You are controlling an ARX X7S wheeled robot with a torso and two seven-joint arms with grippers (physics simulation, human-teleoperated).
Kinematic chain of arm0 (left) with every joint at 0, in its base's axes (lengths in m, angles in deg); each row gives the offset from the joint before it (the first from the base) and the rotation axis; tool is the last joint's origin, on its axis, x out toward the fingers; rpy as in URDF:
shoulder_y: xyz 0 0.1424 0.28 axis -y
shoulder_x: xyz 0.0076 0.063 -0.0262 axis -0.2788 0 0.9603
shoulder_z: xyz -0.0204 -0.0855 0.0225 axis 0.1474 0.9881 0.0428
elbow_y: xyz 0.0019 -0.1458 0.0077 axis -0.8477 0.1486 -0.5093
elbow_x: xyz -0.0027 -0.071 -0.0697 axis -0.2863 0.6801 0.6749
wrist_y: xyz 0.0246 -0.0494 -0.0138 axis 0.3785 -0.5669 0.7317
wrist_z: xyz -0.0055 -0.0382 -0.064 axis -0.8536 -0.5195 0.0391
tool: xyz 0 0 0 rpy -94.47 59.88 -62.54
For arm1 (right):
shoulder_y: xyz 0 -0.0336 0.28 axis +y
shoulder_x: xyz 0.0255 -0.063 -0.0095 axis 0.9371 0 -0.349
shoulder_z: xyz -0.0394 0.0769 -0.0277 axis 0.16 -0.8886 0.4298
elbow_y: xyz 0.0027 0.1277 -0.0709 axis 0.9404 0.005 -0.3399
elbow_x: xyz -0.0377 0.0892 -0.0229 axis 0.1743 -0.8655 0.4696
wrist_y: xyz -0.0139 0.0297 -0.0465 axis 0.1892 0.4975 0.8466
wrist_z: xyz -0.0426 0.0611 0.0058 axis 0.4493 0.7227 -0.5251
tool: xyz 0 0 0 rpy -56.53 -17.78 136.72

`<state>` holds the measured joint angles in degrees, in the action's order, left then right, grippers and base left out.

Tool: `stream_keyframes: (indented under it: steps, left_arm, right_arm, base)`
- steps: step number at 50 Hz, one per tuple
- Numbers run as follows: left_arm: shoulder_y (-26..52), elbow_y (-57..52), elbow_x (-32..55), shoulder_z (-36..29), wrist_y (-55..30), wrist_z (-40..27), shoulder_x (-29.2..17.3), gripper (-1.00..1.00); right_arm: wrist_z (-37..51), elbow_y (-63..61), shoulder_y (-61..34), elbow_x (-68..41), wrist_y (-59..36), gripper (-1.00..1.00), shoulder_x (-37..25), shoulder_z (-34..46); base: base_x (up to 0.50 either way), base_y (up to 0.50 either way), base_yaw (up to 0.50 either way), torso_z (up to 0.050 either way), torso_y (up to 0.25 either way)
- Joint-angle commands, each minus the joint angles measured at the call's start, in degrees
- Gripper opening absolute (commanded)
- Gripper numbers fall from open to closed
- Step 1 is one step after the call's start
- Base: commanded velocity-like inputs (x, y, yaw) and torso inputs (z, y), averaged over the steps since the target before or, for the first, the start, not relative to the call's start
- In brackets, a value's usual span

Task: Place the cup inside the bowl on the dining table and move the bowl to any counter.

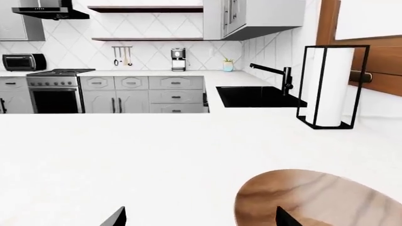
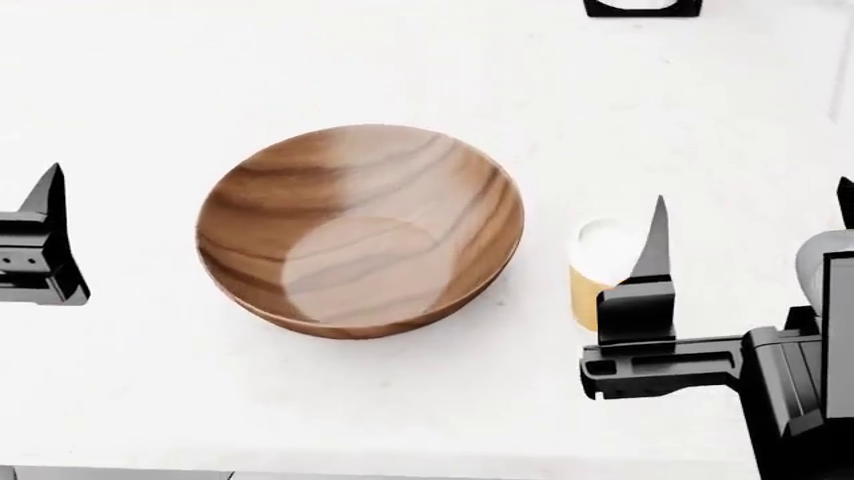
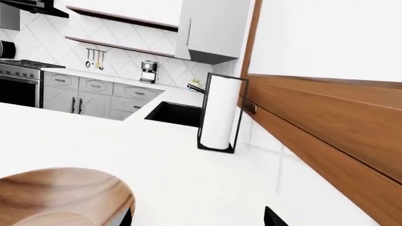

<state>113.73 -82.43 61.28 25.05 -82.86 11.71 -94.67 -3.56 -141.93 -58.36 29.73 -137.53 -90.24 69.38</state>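
Observation:
The wooden bowl (image 2: pixel 360 230) stands upright and empty on the white dining table (image 2: pixel 400 60). The cup (image 2: pixel 601 265), tan with a white lid, stands just right of the bowl, apart from it. My right gripper (image 2: pixel 750 200) is open; its left finger (image 2: pixel 651 255) overlaps the cup's right side. In the right wrist view the right gripper (image 3: pixel 197 217) is open over the tabletop, with the bowl (image 3: pixel 63 197) beside it. My left gripper (image 1: pixel 201 219) is open and empty; one fingertip overlaps the bowl (image 1: pixel 320 197). Only one left finger (image 2: pixel 47 215) shows in the head view, left of the bowl.
A black-framed paper towel holder (image 1: pixel 330 87) stands at the table's far edge and also shows in the right wrist view (image 3: pixel 221 113). A wood-panelled wall (image 3: pixel 326 122) runs along the table's right side. Beyond are a black sink (image 1: pixel 254 96) and kitchen counters (image 1: pixel 157 74).

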Motion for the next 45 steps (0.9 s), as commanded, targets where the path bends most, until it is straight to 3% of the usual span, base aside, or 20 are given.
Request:
stream_keyframes:
  steps: [1, 16, 30, 45]
  left_arm:
    - [-0.3, 0.2, 0.5, 0.8, 0.5, 0.2, -0.2, 1.0]
    - [-1.2, 0.9, 0.5, 0.5, 1.7, 0.0, -0.6, 1.0]
    - [-1.7, 1.2, 0.8, 0.3, 2.3, -0.4, -0.7, 1.0]
    - [-2.8, 1.6, 1.2, 0.3, 3.1, -0.4, -1.0, 1.0]
  right_arm:
    - [1.5, 0.7, 0.2, -1.8, 0.8, 1.0, -1.1, 0.2]
    - [2.6, 1.5, 2.2, -2.1, 3.7, 1.0, -1.8, 1.4]
    - [3.4, 2.2, 2.9, -2.6, 5.2, 1.0, -2.5, 2.6]
    - [-1.7, 8.4, 8.7, 3.4, 14.2, 1.0, -2.3, 8.8]
  base:
    - [0.4, 0.0, 0.0, 0.0, 0.0]
    - [0.31, 0.0, 0.0, 0.0, 0.001]
    - [0.06, 0.0, 0.0, 0.0, 0.0]
    - [0.0, 0.0, 0.0, 0.0, 0.001]
